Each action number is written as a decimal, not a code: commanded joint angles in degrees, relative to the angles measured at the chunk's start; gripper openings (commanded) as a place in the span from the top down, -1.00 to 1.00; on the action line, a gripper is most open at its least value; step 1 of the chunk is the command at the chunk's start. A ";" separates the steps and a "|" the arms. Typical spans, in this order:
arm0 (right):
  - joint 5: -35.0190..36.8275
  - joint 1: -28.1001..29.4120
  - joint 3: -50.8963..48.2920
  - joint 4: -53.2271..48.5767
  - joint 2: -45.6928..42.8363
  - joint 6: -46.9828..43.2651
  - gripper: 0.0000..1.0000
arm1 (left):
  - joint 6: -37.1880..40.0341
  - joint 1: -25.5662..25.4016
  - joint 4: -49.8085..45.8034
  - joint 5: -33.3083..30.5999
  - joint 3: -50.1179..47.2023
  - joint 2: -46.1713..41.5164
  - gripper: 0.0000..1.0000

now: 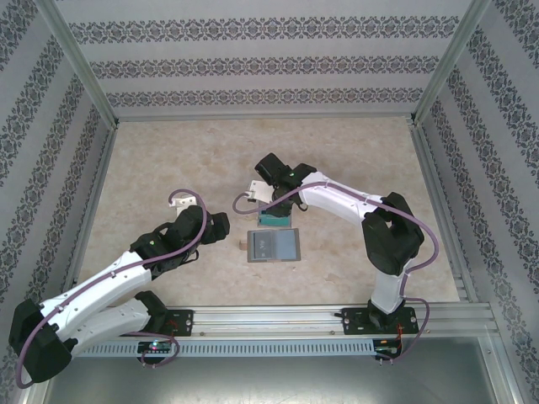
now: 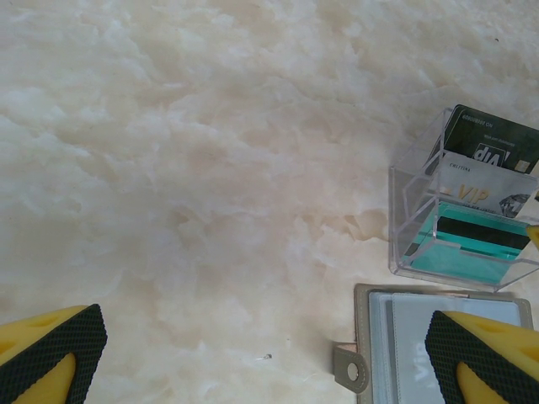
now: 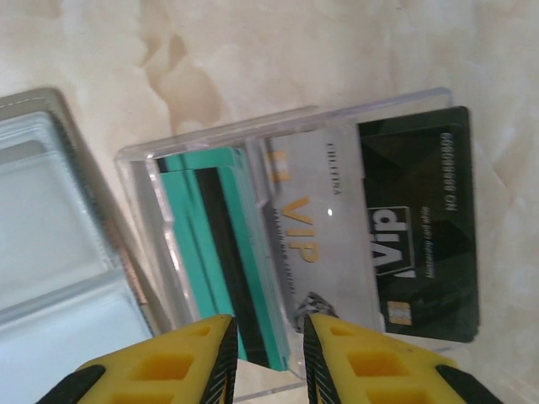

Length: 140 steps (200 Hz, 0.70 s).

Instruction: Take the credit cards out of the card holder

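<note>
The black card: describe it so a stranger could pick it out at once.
On the marbled table, between the two arms, a clear plastic box stands just beyond the open grey wallet. Among the cards inside it, the black card sits at one end, beside the silver VIP card and farthest from the teal card.

The pale marbled table (image 1: 168,160) carries 2 things: the open card holder (image 1: 273,247) and, seemingly touching it, a clear box (image 2: 406,198).
</note>
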 commanded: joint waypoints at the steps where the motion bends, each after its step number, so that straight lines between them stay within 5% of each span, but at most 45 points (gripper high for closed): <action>1: 2.32 -0.73 1.19 1.76 -1.01 4.09 0.42 | -0.79 0.63 -1.34 -1.37 -0.79 -0.57 -0.99; 79: -5.24 -4.73 -12.08 11.48 -16.32 36.89 0.61 | 1.32 0.70 3.60 8.22 1.75 5.16 -0.89; 140: -7.74 -5.47 -26.40 11.52 -26.50 62.71 1.00 | 1.45 0.72 7.23 20.14 5.32 13.83 -0.70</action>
